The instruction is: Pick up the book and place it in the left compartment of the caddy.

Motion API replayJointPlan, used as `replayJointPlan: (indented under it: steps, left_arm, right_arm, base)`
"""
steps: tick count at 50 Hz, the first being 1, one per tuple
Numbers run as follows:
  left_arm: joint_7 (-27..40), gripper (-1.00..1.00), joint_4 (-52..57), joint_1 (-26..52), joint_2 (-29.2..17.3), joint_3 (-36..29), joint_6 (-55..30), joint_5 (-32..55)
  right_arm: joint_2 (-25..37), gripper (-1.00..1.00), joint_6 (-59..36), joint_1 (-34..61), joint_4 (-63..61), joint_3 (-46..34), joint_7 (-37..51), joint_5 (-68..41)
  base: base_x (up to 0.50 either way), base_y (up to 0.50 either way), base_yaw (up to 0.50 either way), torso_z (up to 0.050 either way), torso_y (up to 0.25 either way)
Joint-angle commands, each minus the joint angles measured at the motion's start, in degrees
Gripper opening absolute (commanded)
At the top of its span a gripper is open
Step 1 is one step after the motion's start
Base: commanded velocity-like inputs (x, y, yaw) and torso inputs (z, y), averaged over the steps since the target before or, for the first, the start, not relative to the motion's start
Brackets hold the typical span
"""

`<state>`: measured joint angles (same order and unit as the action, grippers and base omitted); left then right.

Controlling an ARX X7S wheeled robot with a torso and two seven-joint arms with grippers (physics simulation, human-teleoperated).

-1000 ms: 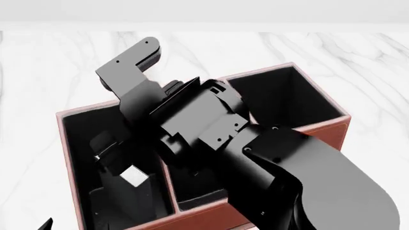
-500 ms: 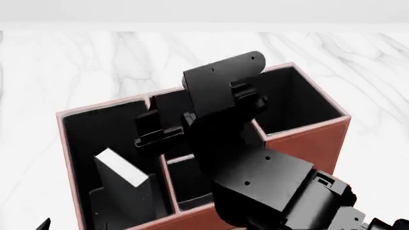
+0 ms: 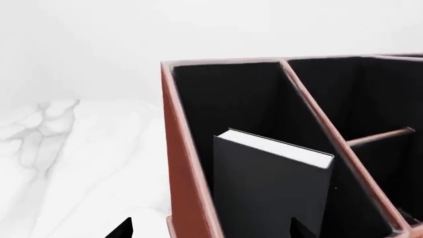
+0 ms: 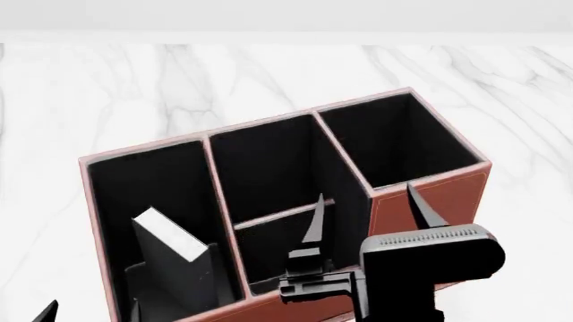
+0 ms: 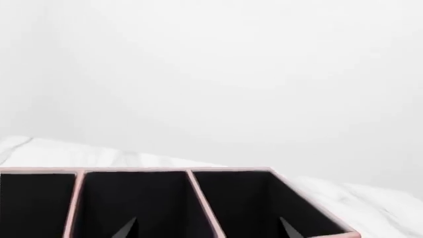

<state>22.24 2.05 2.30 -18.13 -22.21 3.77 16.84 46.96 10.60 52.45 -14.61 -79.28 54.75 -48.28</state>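
Head view, bottom of frame: right gripper (image 4: 366, 215) sits lowest-centre, fingers spread wide, nothing between them. One finger tip points up over the caddy's middle section, the other over the front wall of the raised end. It is above and in front of the caddy (image 4: 447, 194), touching nothing that I can see.

Left gripper (image 4: 45, 314): only two dark tips in the lower-left corner of the head view, plus two dark tips along the bottom edge of the left wrist view. They stand apart with nothing between them, so it reads as open and empty.

Book (image 4: 170, 258) is inside the left compartment (image 4: 152, 184), lower left of the head view. It stands on end, tilted, white page edge up. The left wrist view shows the same: book (image 3: 271, 188) upright in the end section, black cover facing the camera. I can't tell whether it touches the outer wall or the divider.

Key relation: book lies to the frame-left of the right gripper, one divider away, long axis roughly vertical. Left gripper tips are closer to it than the right.

Judgement: placement looks done, and the next move is only a clear retreat without clipping the caddy rim.

Beyond the caddy: white marble tabletop (image 4: 107, 87), then a plain pale wall.
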Motion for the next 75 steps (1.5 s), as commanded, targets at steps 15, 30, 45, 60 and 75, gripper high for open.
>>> replayJointPlan:
  steps: [15,30,45,60,75]
  left_arm:
    - [9.35,1.0,21.53,2.45,-4.72,3.32,-17.69,3.55]
    - [11.9,1.0,30.14,22.31,-5.58,6.29,-34.91,11.76]
    - [13.64,1.0,32.04,30.87,-4.56,6.18,-41.61,14.19]
    - [14.65,1.0,33.67,38.95,-4.44,7.33,-47.03,17.13]
    - [14.74,1.0,33.13,44.69,-4.49,7.13,-49.13,17.46]
  right_arm:
    - [3.11,1.0,-3.86,0.3,-6.89,-0.78,3.75,3.5]
    - [5.82,1.0,-13.33,10.85,-11.53,2.55,2.73,-3.65]
    - [5.19,1.0,-19.36,19.04,-11.29,5.52,0.86,-8.81]
    - [5.55,1.0,-25.11,25.76,-13.17,7.61,1.19,-12.33]
    - [5.03,1.0,-28.1,29.28,-13.48,8.69,0.88,-14.22]
  base:
    - [0.0,0.0,0.0,0.0,0.0]
    - [0.0,0.0,0.0,0.0,0.0]
    - [0.0,0.0,0.0,0.0,0.0]
    - [0.0,0.0,0.0,0.0,0.0]
    - [0.0,0.0,0.0,0.0,0.0]
